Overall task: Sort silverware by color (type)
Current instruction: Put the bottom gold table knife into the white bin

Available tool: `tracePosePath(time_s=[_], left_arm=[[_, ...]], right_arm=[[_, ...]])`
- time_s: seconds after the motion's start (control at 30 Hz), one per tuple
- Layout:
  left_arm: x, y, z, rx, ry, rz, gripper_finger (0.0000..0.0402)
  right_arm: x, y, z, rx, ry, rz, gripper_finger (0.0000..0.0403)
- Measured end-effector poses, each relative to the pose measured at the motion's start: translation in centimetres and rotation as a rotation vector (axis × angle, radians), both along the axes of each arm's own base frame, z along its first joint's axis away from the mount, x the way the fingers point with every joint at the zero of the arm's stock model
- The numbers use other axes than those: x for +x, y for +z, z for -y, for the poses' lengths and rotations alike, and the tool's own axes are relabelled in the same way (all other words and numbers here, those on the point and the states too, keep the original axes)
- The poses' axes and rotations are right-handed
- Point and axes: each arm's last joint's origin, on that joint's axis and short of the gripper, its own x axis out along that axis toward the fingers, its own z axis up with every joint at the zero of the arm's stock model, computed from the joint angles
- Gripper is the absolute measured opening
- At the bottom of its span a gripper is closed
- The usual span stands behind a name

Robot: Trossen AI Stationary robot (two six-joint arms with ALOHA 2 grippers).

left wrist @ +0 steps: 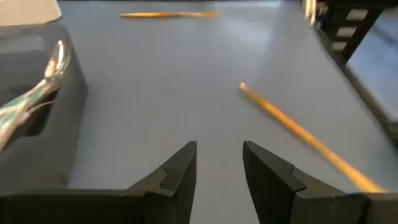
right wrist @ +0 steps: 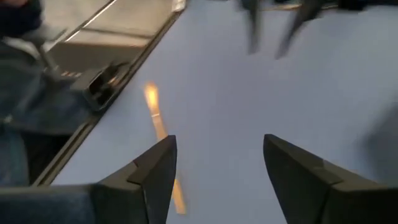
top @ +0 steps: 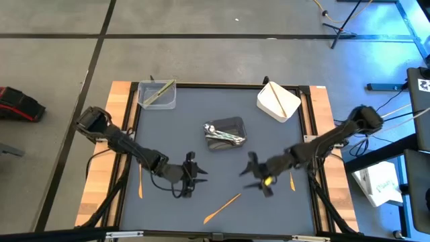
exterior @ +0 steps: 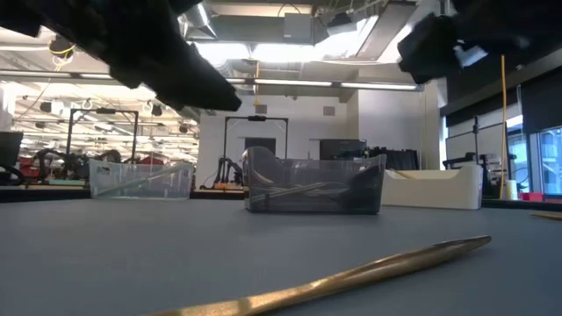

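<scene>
Grey tabletop (top: 201,107) bears three loose tan wooden utensils (top: 222,208), so pickup comes next: left gripper (top: 191,176) and right gripper (top: 259,176) hover open, empty, needing descent

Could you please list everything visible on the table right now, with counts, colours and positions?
Wooden utensils: three, tan; one near the front centre, one at the left edge, one by the right gripper.
Clear tub: one, back left, holding pale green utensils.
Dark grey tub: one, centre, holding silver utensils.
White tub: one, back right.
Table: one, grey mat.
Left gripper: open, front centre-left.
Right gripper: open, front centre-right.
</scene>
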Motion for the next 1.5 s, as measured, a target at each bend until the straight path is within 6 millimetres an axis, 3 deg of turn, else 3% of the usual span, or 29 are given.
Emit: tracePosePath(time_s=[0.2, 0.47, 0.63, 0.9, 1.27, 1.5], left_arm=[[-0.2, 0.1, 3.5, -0.036, -0.012, 0.041, 0.0125], [0.9, -0.1, 7.6, -0.047, -0.065, 0.052, 0.0125], [1.8, -0.8, 10.1, -0.071, -0.085, 0.039, 0.0125], [2.1, -0.2, 14.3, -0.088, -0.143, 0.068, 0.0125], [0.5, -0.3, 16.1, -0.117, -0.072, 0.093, 0.0125], [0.8, -1.7, 15.9, -0.098, -0.042, 0.074, 0.0125]], right_arm=[[0.7, -3.7, -3.5, -0.005, 0.075, -0.037, 0.0213], [1.8, -6.6, -4.6, 0.020, 0.039, -0.056, 0.0205], [2.0, -7.3, -5.2, 0.050, 0.042, -0.040, 0.0205], [1.4, -7.2, -6.9, 0.051, 0.052, 0.014, 0.0205], [1.6, -7.0, -7.1, 0.005, -0.008, 0.029, 0.0204], [1.7, -8.8, -7.0, -0.030, -0.045, -0.015, 0.0204]])
